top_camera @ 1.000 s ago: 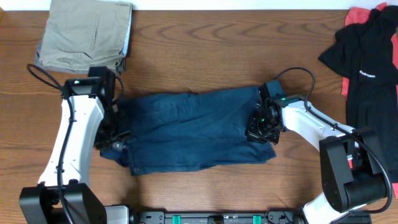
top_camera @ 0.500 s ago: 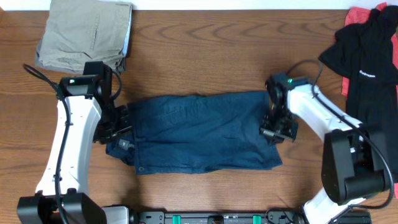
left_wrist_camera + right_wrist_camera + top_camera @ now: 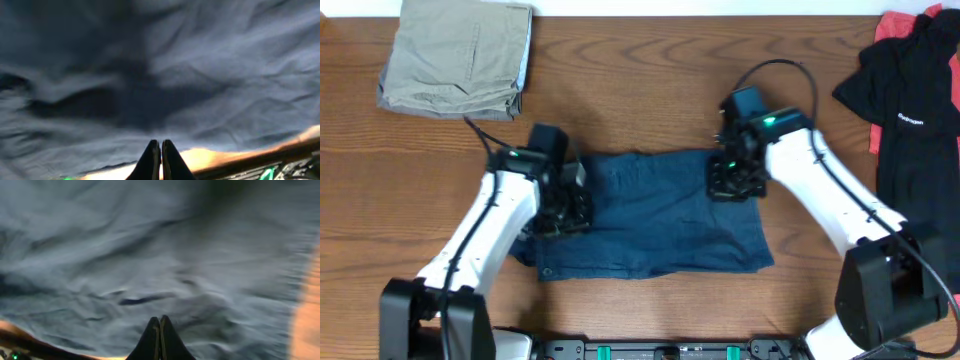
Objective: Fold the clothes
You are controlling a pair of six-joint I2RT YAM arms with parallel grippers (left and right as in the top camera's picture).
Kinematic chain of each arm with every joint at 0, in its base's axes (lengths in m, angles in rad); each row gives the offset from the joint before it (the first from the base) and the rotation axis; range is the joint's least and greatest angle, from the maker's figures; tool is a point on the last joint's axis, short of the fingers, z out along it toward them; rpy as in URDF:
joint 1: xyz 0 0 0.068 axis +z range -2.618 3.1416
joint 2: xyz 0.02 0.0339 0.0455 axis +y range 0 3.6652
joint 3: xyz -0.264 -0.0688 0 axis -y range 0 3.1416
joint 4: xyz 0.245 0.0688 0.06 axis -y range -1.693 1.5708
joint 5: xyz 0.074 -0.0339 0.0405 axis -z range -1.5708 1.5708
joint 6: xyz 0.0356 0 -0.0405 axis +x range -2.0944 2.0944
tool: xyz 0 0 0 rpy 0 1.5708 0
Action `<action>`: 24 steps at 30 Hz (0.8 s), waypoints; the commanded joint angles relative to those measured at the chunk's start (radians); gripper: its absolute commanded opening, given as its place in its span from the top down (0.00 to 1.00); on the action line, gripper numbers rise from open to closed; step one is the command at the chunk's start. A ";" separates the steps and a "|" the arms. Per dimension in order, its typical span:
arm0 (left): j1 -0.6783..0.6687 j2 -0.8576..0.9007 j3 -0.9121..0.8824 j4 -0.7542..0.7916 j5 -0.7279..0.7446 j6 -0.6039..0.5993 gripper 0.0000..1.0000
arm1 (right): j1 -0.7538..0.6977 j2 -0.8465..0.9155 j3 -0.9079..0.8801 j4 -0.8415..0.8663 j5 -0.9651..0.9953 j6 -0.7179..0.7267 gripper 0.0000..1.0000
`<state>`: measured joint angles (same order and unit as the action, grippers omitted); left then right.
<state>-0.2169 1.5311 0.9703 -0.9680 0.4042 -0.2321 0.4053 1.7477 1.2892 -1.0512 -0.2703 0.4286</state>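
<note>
The clothes are one dark navy denim garment (image 3: 655,225) lying crumpled in the middle of the wooden table (image 3: 640,95). A small metal button (image 3: 547,270) shows near its lower left corner. My left gripper (image 3: 563,208) hangs over the garment's left part, shut. In the left wrist view its fingertips (image 3: 161,145) meet, with no cloth seen between them, blue fabric (image 3: 165,65) beyond and a strip of table under them. My right gripper (image 3: 735,183) is over the garment's upper right part, shut. In the right wrist view its tips (image 3: 160,320) touch above wrinkled fabric (image 3: 150,255).
Folded khaki-beige trousers (image 3: 455,55) lie at the back left. A black T-shirt with white lettering (image 3: 910,110) lies at the right edge, over a red cloth (image 3: 895,25). The arm bases stand at the near edge.
The left arm has swung inward from the garment's left end to above it, and the right gripper has risen. The left gripper has closed. The garment's left edge has shifted a little to the right.
</note>
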 commanded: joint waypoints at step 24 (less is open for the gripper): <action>0.089 0.134 -0.156 -0.071 -0.346 -0.218 0.94 | -0.030 0.013 -0.421 0.184 0.085 0.184 0.99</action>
<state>-0.1654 1.6581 0.8265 -1.0252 0.1589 -0.4126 0.4274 1.7458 0.8997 -0.8478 -0.3103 0.5613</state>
